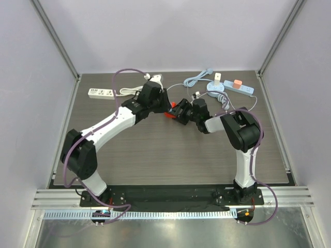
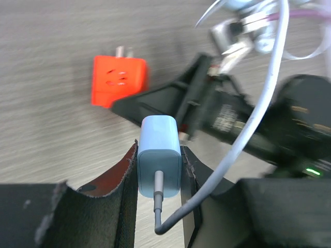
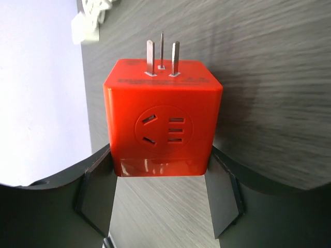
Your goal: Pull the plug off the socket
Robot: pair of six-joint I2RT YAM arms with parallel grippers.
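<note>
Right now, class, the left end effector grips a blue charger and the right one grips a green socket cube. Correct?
No: the cube is red, not green, as the right wrist view shows. The left end effector does grip the blue charger, and the right end effector grips the cube.

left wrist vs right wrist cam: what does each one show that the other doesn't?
Left wrist only: the blue plug clamped in the left gripper jaws, its grey cable trailing off. The plug is out of the socket.
Right wrist only: the pale wall and a blurred white object at the table edge.
Both: the red socket cube, prongs bare, at the right gripper jaws, over the dark wood table.
</note>
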